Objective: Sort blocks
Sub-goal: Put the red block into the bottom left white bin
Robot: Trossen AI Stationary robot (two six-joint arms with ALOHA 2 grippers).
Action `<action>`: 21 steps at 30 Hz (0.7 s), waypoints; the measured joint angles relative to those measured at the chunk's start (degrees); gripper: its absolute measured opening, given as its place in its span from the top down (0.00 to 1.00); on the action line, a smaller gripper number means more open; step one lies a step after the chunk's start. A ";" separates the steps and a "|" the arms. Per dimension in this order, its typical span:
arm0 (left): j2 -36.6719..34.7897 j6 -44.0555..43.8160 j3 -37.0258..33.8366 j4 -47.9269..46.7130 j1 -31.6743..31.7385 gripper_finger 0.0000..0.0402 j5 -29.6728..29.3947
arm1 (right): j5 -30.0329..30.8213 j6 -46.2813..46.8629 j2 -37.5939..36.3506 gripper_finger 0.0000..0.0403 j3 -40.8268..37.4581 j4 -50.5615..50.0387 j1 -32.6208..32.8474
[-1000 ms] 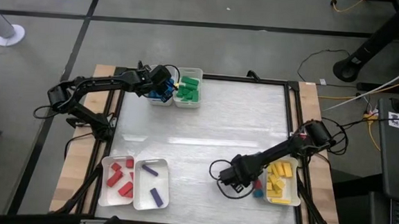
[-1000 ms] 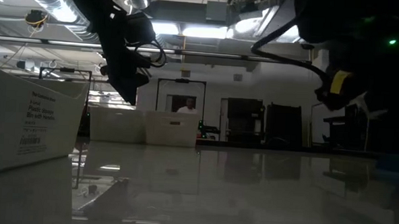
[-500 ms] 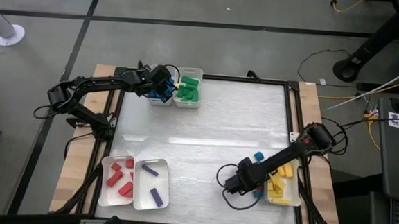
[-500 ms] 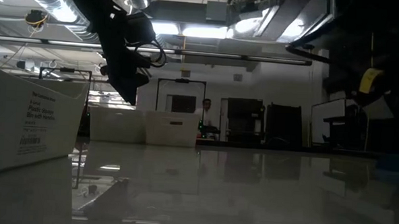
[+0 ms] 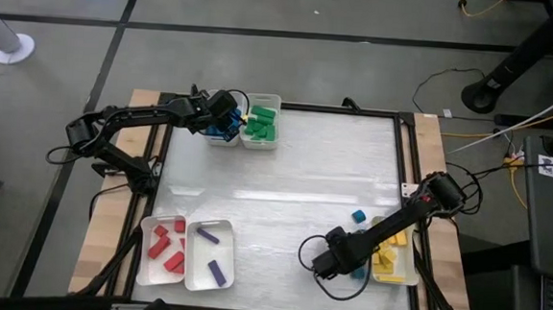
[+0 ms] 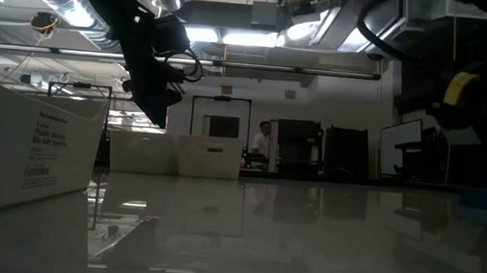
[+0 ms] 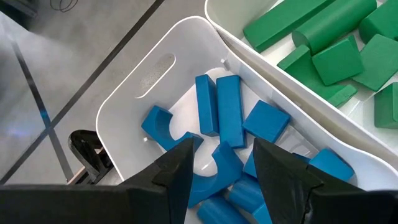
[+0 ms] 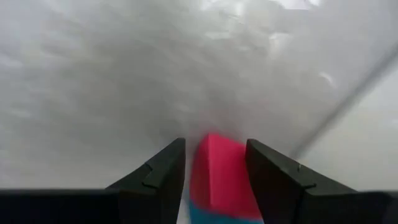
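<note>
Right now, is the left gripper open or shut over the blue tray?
Open. The left gripper hangs over the blue blocks in their tray, its fingers apart with nothing between them.

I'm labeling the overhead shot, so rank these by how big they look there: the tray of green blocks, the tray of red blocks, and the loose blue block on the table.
1. Tray of red blocks
2. Tray of green blocks
3. Loose blue block, far smaller than either tray
</note>
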 joint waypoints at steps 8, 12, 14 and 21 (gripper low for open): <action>0.00 0.01 0.00 0.00 0.01 0.61 0.01 | 2.48 -1.42 -0.04 0.58 0.00 5.44 -0.11; 0.00 0.01 0.00 0.00 0.01 0.61 0.00 | 2.50 -2.98 -0.04 0.58 0.00 5.18 -0.11; 0.00 0.00 0.00 0.00 0.01 0.61 0.01 | 2.50 -4.36 -0.04 0.58 0.00 5.13 -0.11; 0.00 0.02 0.00 0.00 0.00 0.61 0.01 | 2.48 -6.25 -0.04 0.58 0.07 4.96 -0.11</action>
